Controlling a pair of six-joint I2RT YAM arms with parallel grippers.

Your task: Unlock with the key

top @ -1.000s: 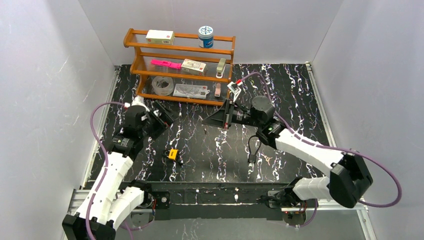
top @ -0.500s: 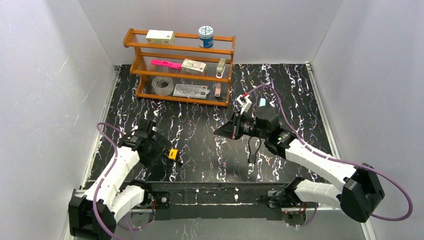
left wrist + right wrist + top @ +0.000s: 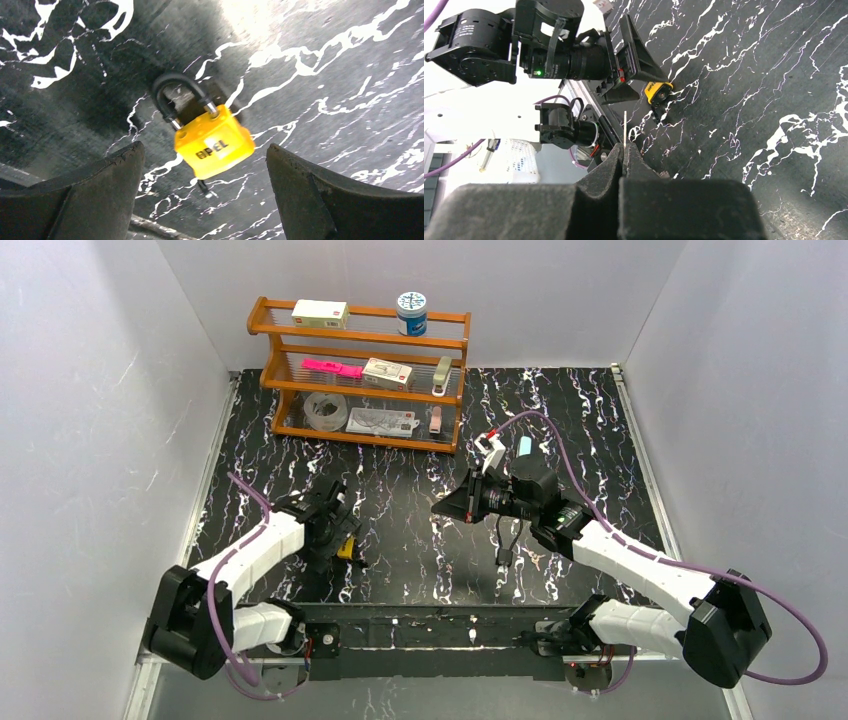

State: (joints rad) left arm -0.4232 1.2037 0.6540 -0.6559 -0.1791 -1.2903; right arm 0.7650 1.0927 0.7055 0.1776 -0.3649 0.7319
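The left arm (image 3: 250,550) reaches forward and low, its left gripper (image 3: 204,149) pointed steeply downward with the jaws spread wide and gripping nothing. The right arm (image 3: 620,555) stretches leftward and is raised, its right gripper (image 3: 447,506) pinched closed on a thin key (image 3: 624,127).

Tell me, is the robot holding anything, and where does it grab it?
The right gripper pinches a thin metal key by its hidden end, blade poking out. The left gripper holds nothing.

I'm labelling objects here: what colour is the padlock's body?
Yellow padlock body, black shackle; clearest in the left wrist view.
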